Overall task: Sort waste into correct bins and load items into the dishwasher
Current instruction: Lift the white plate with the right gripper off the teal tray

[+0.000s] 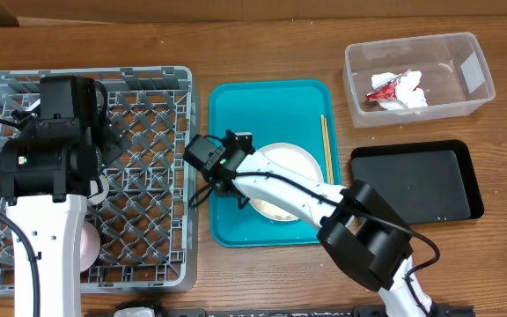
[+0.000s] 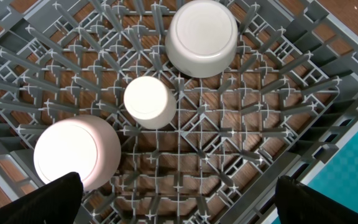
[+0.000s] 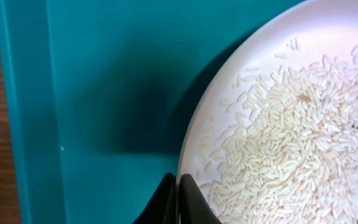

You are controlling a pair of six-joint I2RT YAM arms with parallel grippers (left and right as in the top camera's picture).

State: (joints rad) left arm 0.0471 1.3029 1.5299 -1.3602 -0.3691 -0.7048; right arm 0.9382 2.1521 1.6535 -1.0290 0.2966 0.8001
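Right wrist view: right end effector point(image 3: 179, 190) clenched on the plate point(image 3: 260, 56) rim.

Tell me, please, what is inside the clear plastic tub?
Inside the clear tub lie a crumpled white napkin and a small red wrapper, touching. Anything under them is covered and cannot be seen.

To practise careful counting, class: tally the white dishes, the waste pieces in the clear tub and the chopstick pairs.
White dishes: 4 (bowl, small cup, third dish, plate)
Waste pieces: 2 (napkin, red wrapper)
Chopstick pairs: 1
Total: 7
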